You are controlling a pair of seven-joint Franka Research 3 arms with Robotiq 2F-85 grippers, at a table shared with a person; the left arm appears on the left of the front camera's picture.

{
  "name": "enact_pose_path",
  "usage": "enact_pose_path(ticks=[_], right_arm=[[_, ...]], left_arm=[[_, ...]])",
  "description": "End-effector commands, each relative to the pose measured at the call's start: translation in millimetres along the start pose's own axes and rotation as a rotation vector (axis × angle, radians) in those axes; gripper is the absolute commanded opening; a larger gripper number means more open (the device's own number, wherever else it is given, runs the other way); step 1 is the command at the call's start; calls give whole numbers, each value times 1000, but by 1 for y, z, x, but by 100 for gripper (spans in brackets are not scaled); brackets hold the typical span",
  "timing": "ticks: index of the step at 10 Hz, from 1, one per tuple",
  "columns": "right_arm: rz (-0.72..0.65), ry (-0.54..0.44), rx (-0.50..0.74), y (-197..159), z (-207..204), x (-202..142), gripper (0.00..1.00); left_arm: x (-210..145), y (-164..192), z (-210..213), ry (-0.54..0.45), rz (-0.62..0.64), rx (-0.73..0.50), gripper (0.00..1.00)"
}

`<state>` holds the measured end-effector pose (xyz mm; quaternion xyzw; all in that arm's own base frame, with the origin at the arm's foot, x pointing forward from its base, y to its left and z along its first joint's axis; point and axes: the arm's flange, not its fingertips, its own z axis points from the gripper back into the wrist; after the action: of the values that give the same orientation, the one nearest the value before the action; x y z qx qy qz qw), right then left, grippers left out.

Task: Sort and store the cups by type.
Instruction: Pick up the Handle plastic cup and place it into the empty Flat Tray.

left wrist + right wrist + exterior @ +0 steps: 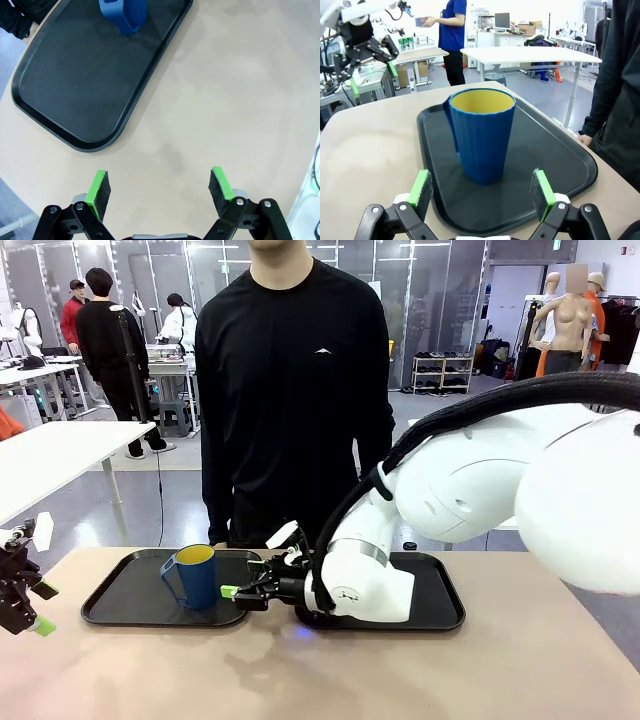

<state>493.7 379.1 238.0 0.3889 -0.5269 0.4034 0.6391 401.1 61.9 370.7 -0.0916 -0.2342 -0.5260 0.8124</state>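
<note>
- Green-padded black right gripper (482,192) spread wide and empty at the near edge of the left-hand black plastic tray (560,150), fingers level with the table and aimed at the dark blue ribbed mug with handle and yellow inside (482,132).
- Mug upright on that tray, apart from both pads, handle turned to one side (toward the robot's left in the front view).
- Best approach, by the look of it: straight in until the body sits squarely between the pads, gripping the ribbed wall low and clear of the handle, closing gently to avoid tipping.
- Left gripper (160,192) likewise open and holding nothing, hovering over bare beige tabletop (240,100) near the tray corner.
- Second black tray (440,605) partly hidden behind the white right arm.
- Person in a black sweater (295,390) standing at the far side.
</note>
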Motion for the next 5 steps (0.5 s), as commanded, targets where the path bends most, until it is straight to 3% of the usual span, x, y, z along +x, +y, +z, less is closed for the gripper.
enact_pose_path(ticks=[1, 4, 5], right_arm=[[24, -45, 22, 24, 25, -10, 100], [3, -49, 58, 29, 41, -9, 100], [-22, -43, 39, 17, 26, -3, 100]], left_arm=[[1, 0, -1, 15, 12, 14, 100], [1, 0, -1, 15, 12, 14, 100], [1, 0, -1, 15, 12, 14, 100]])
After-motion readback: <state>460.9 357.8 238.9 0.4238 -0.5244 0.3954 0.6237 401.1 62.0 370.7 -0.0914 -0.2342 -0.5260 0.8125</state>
